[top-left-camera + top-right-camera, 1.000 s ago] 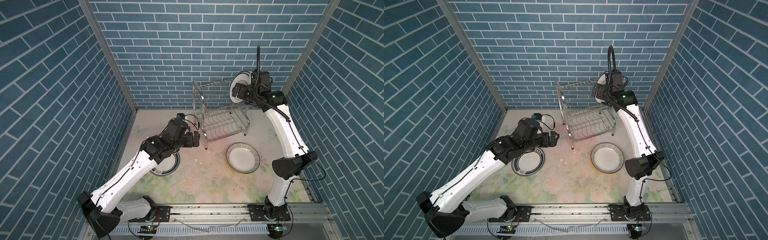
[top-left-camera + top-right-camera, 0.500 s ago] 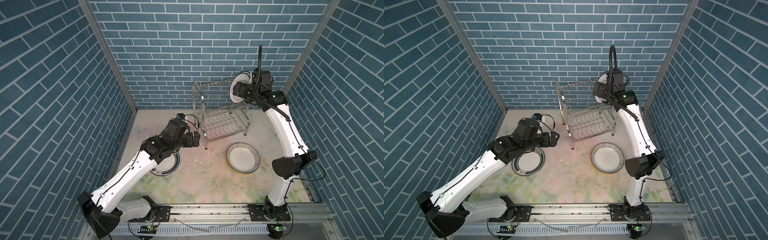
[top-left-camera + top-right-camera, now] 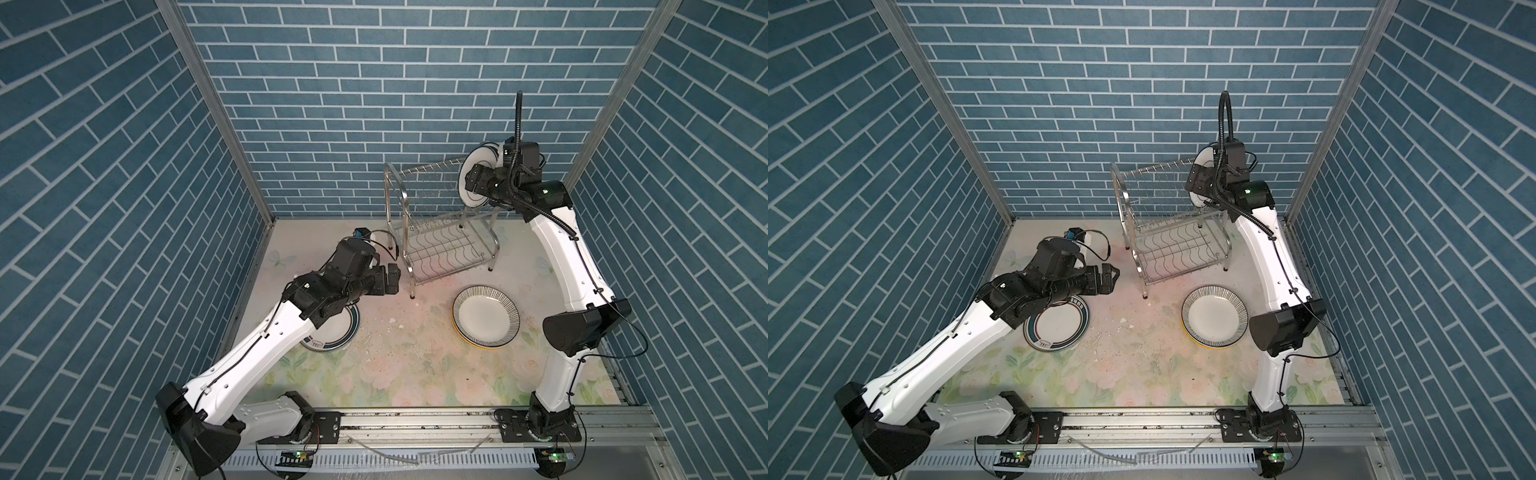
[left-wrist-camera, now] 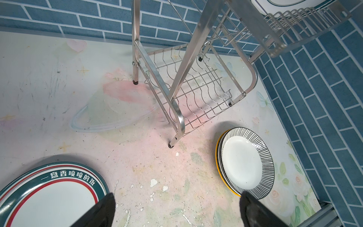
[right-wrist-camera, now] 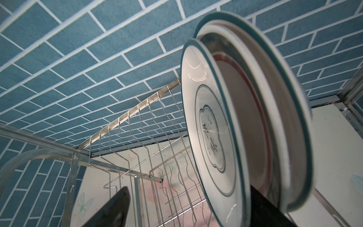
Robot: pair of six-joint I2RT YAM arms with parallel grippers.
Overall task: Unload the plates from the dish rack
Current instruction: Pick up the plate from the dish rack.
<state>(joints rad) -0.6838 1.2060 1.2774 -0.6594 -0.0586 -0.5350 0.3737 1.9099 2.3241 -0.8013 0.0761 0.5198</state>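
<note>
dish rack [image 4: 158, 78] stands at the back of the table [image 3: 415, 365]. its top tier has a green-rimmed front plate [image 5: 212, 137] and two rear plates [image 5: 290, 118] standing upright at the right end. lying flat: green-banded plate [image 3: 1059, 328] on the left, black-striped plate [image 3: 486, 318] stacked on a yellow-edged plate [image 4: 216, 157] on the right. right gripper [image 5: 188, 196] has its jaws apart, straddling the front plate's rim. left gripper [image 4: 176, 194] hangs spread wide above the table.

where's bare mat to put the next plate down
The middle of the mat, bordered by the green-rimmed plate, the striped plate stack and the rack, is bare. So is the strip between them and the rail. Crowded: the rack's top tier, where the right gripper straddles a standing plate.
</note>
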